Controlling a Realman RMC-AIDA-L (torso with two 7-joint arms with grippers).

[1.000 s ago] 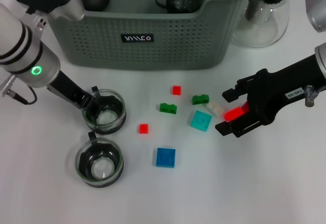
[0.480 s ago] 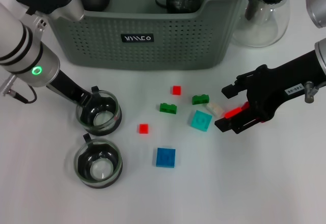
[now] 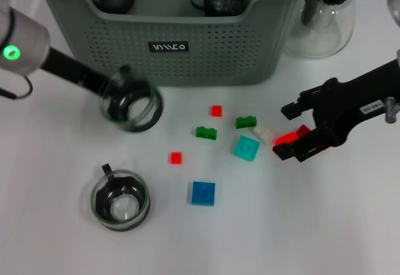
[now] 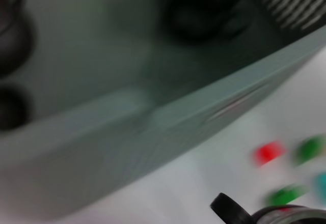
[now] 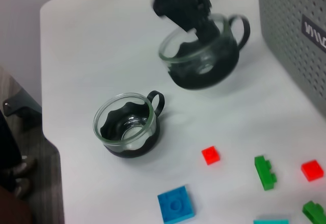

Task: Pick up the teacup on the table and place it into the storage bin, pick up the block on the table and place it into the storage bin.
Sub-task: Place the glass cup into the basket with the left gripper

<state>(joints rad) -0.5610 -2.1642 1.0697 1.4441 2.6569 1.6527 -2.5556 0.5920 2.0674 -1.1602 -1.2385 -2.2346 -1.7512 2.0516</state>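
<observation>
Glass teacup [image 3: 130, 105] you hold tilted in the left gripper [image 3: 107, 89], clear of the table, just before the bin [image 3: 187, 34] wall, right gripper [image 3: 295, 141] open over a red block [image 3: 287, 139], second cup [image 3: 120, 199] on open table.

Clear glass teacup with black base [image 3: 131, 105], raised off the white table and carried by left gripper [image 3: 103, 90] toward grey-green perforated storage bin [image 3: 187, 50], now tilted, open right gripper [image 3: 300, 139] shifted slightly toward table's right edge.
</observation>
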